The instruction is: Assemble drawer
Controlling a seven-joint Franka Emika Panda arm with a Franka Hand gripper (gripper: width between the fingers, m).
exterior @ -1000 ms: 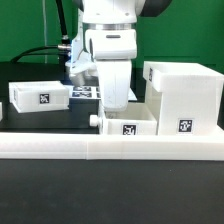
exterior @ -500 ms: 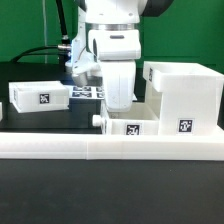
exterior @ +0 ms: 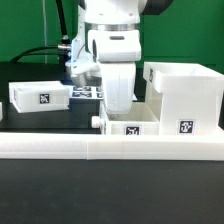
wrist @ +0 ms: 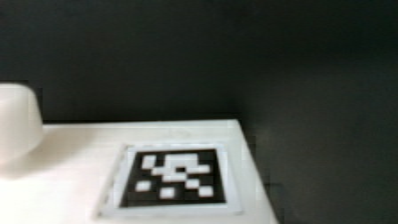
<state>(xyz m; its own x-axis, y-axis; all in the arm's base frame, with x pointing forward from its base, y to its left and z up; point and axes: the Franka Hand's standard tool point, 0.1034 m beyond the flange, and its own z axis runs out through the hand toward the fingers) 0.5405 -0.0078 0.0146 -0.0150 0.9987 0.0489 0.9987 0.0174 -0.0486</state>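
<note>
judged step: grasp of the middle tray [exterior: 128, 126]. pincer [exterior: 120, 104] low over its back wall, tips hidden behind the rim. cannot tell whether spread or closed. no help from the wrist view: only a tagged white face [wrist: 175, 175] and a pale rounded edge beside it.

next, by estimate: slight nudge of the tray toward the casing, still low behind the long white bar [exterior: 110, 150], then the pincer opens. calls for keeping the tray level and square to the opening, else likely to jam.

matte white plastic throughout, black-and-white square tags on the faces. casing tall and boxy, at the exterior view's right, just beside the middle tray. middle tray small, open-topped, knob [exterior: 97, 120] toward the exterior view's left, close behind the bar. second tray [exterior: 40, 97] well apart at the exterior view's left, on the dark tabletop [exterior: 45, 122]. both trays outside the casing.
</note>
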